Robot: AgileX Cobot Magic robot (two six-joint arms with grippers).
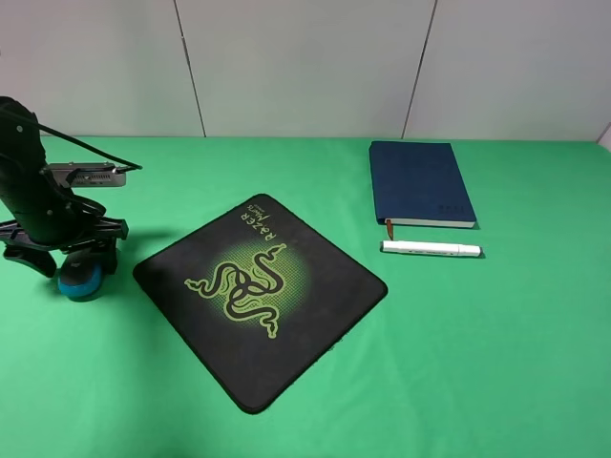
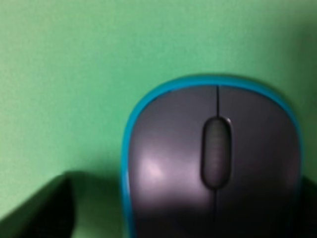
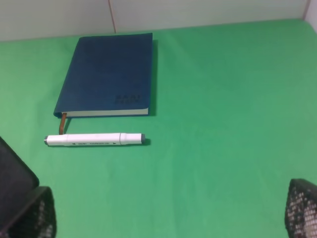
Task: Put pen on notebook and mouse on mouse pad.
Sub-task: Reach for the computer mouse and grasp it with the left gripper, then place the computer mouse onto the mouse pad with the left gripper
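High view of a green-covered bench (image 1: 496, 382). At far left the black left arm (image 1: 38, 196) bends down over a small computer mouse with a dark grey top and teal-blue sides (image 1: 81, 282). The mouse sits on the bare bench just beside the left corner of a large square black mouse pad with a bright green snake logo (image 1: 315, 315), not on it. The left jaws straddle the mouse. In the left wrist view one dark finger (image 2: 44, 210) shows beside it with a sliver of green between, so I cannot tell whether the left jaws have clenched. The right jaws stand released and wide, holding nothing. A slim white capped pen (image 3: 94, 139) lies on the bench just beside the near edge of a dark navy-blue hardcover notebook (image 3: 106, 72), parallel to it, not on it.

The step in hand looks like gripping the mouse. To do it well, press evenly on the teal sides, low on the curved shell so it cannot slip. Then lift just clear of the pad's edge and set the mouse flat near the logo
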